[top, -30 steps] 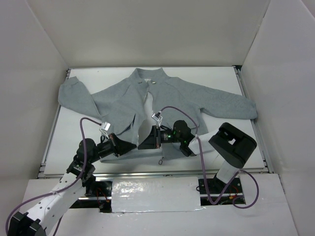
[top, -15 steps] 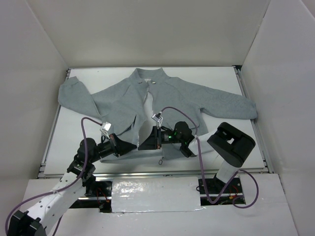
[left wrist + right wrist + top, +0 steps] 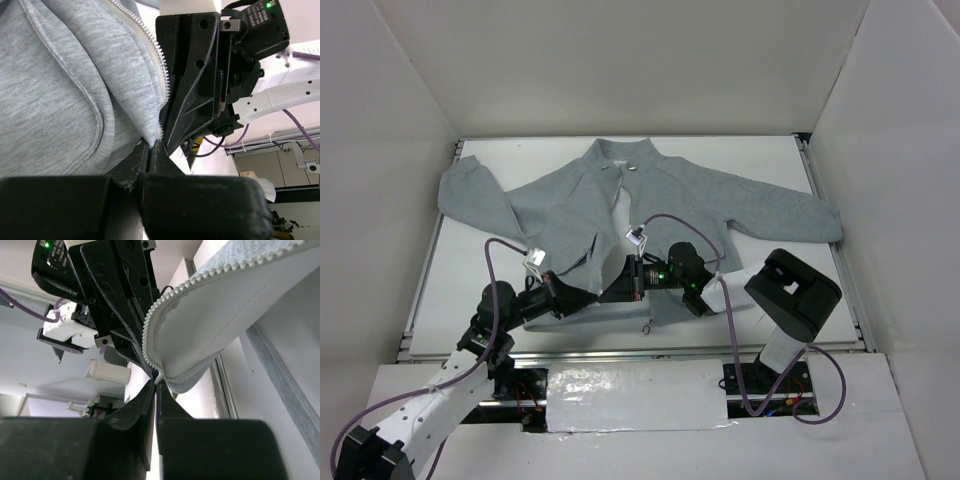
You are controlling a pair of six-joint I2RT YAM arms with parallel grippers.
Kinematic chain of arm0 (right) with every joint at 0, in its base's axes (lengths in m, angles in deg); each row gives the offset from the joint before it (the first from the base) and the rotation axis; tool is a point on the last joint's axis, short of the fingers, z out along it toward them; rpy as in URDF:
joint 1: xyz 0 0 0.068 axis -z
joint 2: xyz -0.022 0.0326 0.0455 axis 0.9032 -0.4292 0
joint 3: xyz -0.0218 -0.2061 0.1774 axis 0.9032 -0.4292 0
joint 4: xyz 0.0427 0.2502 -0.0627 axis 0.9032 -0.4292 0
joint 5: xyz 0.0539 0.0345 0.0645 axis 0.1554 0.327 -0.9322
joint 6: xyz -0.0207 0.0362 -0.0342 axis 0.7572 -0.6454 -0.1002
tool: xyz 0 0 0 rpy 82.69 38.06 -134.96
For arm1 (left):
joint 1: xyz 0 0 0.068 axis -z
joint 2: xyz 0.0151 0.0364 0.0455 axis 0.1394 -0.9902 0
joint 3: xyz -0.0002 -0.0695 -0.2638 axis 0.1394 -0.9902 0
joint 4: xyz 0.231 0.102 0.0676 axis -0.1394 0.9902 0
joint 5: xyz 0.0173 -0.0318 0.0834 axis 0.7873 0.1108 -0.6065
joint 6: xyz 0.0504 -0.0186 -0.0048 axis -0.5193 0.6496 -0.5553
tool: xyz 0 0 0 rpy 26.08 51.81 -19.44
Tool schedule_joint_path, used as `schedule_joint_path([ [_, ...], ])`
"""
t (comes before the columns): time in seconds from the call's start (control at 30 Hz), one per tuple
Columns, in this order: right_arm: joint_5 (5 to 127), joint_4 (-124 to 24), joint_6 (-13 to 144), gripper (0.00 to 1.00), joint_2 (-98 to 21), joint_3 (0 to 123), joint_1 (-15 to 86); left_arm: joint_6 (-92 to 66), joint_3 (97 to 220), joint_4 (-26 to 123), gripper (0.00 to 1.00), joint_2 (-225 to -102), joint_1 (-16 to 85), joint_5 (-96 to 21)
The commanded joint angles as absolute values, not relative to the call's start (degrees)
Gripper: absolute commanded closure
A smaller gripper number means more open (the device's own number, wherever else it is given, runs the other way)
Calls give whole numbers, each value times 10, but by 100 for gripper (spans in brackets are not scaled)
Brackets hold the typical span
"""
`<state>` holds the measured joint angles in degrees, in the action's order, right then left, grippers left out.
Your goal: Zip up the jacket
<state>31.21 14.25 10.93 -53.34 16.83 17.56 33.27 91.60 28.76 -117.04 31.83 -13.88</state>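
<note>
At the bottom of the top view, the two arms reach up from the near edge and meet just below the middle of the frame. Our left gripper comes in from the lower left, and our right gripper faces it from the right, almost tip to tip.

In the left wrist view, the left gripper has its fingers pressed together at the bottom centre. They pinch the lower end of one front edge of the jacket, where the zipper teeth run down to meet them. The black body of the right gripper fills the frame just behind.

In the right wrist view, the right gripper is likewise closed. It nips the bottom corner of the same front edge, whose zipper teeth curl up and away to the upper right.

Farther back in the top view, the jacket lies front up on the white table. Its front is parted below the collar, and its sleeves are spread toward the left and right edges.
</note>
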Motion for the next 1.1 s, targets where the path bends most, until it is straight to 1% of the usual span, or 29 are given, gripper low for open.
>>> schedule_joint_path([
  [0.0,332,121,141,99,-508,198,168,338,915,238,100,-1169,321,-105],
  [0.03,333,115,145,100,-507,199,169,337,918,243,100,-1166,321,-104],
  [0.23,332,47,200,100,-478,198,169,319,928,275,100,-1157,321,-97],
  [0.27,332,27,207,100,-474,199,169,318,928,281,98,-1155,322,-97],
  [0.4,346,-32,245,100,-456,208,169,316,929,285,82,-1147,321,-98],
  [0.47,350,-54,257,100,-451,211,169,316,929,287,79,-1145,321,-100],
  [0.6,340,-59,262,100,-454,216,169,318,928,280,89,-1153,321,-98],
  [0.67,335,-54,262,100,-455,216,169,321,927,274,89,-1158,321,-96],
  [0.73,332,-53,263,100,-455,214,169,322,926,270,86,-1164,321,-95],
  [0.77,332,-53,265,100,-456,214,169,323,926,268,80,-1164,321,-95],
  [0.83,332,-54,267,100,-455,213,169,322,927,272,76,-1162,321,-95],
  [0.87,331,-54,267,100,-454,213,169,319,928,276,71,-1161,321,-97],
  [0.9,329,-54,267,100,-453,212,169,318,929,284,69,-1157,321,-101],
  [0.97,328,-54,268,100,-451,210,169,315,931,293,66,-1154,321,-106],
  [1.07,328,-58,272,100,-449,211,169,313,930,298,66,-1150,321,-109],
])
